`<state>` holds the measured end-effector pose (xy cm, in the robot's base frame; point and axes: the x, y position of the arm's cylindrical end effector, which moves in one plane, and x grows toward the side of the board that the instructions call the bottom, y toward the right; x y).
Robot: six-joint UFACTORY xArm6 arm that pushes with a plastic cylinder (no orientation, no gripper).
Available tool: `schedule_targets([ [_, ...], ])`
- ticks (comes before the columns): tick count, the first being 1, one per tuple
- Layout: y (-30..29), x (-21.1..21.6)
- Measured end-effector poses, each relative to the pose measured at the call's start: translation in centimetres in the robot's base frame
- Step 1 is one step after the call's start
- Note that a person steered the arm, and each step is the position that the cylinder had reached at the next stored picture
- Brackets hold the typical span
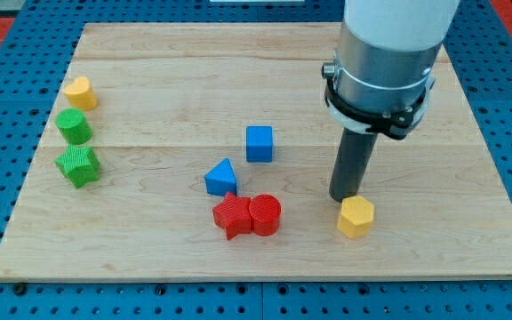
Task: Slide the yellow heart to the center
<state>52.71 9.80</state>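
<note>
The yellow heart (79, 92) sits near the board's left edge, toward the view's top. My tip (343, 198) is far from it, on the right half of the board. The tip stands just above and left of a yellow hexagon (356, 217), touching it or nearly so. The rod hangs from the large grey arm body at the view's top right.
A green cylinder (74, 126) and a green star (78, 165) sit just below the heart. Near the middle are a blue cube (259, 143), a blue triangle (221, 177), a red star (232, 215) and a red cylinder (265, 214). The wooden board (149, 258) lies on a blue pegboard.
</note>
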Motion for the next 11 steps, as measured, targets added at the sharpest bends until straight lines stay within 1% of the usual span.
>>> schedule_targets([
  [1, -0.7, 0.4],
  [2, -5.8, -6.3],
  [3, -11.1, -15.3],
  [4, -18.2, -18.6],
  [5, -29.0, -19.0],
  [6, -35.1, -23.8],
  [7, -40.1, -24.8],
  [8, -39.4, -18.9],
  [9, -34.8, -16.4],
  [10, -24.3, -16.9],
  [11, -22.8, -15.5],
])
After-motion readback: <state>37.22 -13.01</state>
